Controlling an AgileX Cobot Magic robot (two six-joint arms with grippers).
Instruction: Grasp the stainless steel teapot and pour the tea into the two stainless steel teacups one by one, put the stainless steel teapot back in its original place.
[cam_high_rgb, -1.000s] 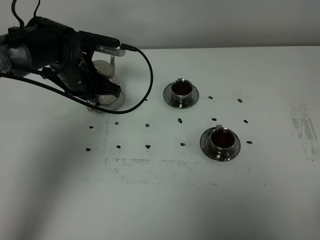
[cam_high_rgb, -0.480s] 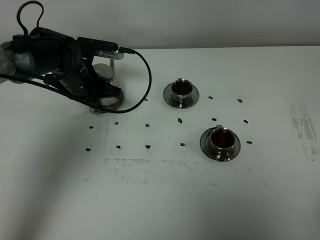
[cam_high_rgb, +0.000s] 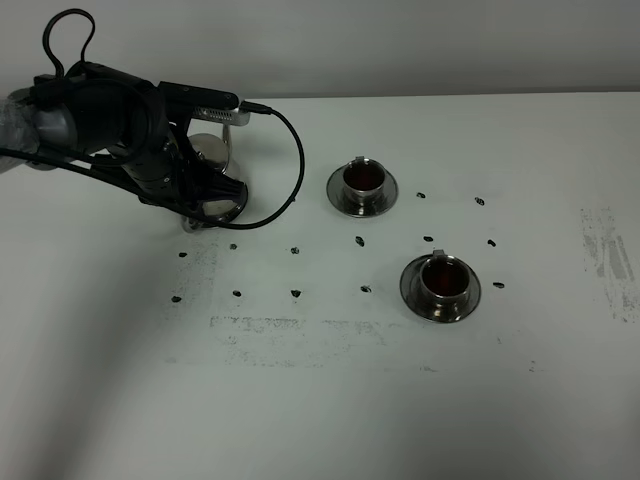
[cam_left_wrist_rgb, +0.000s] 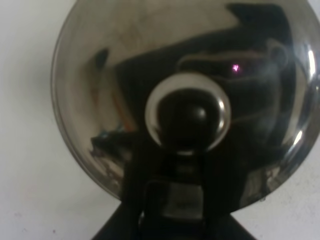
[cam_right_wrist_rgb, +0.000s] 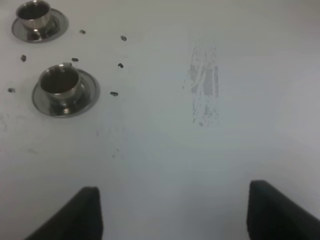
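The stainless steel teapot (cam_high_rgb: 210, 148) stands at the table's back left, mostly hidden by my left arm. In the left wrist view its domed lid (cam_left_wrist_rgb: 100, 75) and knob (cam_left_wrist_rgb: 187, 116) fill the frame. My left gripper (cam_left_wrist_rgb: 172, 210) is shut on the teapot's handle. A sliver of the round steel disc (cam_high_rgb: 236, 208) shows under the pot. Two steel teacups (cam_high_rgb: 364, 178) (cam_high_rgb: 444, 278) sit on saucers, each holding reddish-brown tea (cam_high_rgb: 364, 175). My right gripper (cam_right_wrist_rgb: 182, 215) is open and empty above bare table, with both cups (cam_right_wrist_rgb: 60, 82) (cam_right_wrist_rgb: 34, 12) far from it.
A black cable (cam_high_rgb: 290, 170) loops from the left arm down onto the table beside the teapot. Small dark marks (cam_high_rgb: 296, 293) dot the white tabletop. A scuffed patch (cam_high_rgb: 605, 250) lies at the right. The table's far edge meets a grey wall.
My left arm has shifted a little to the right and lower around the teapot. The cups and saucers have not moved.
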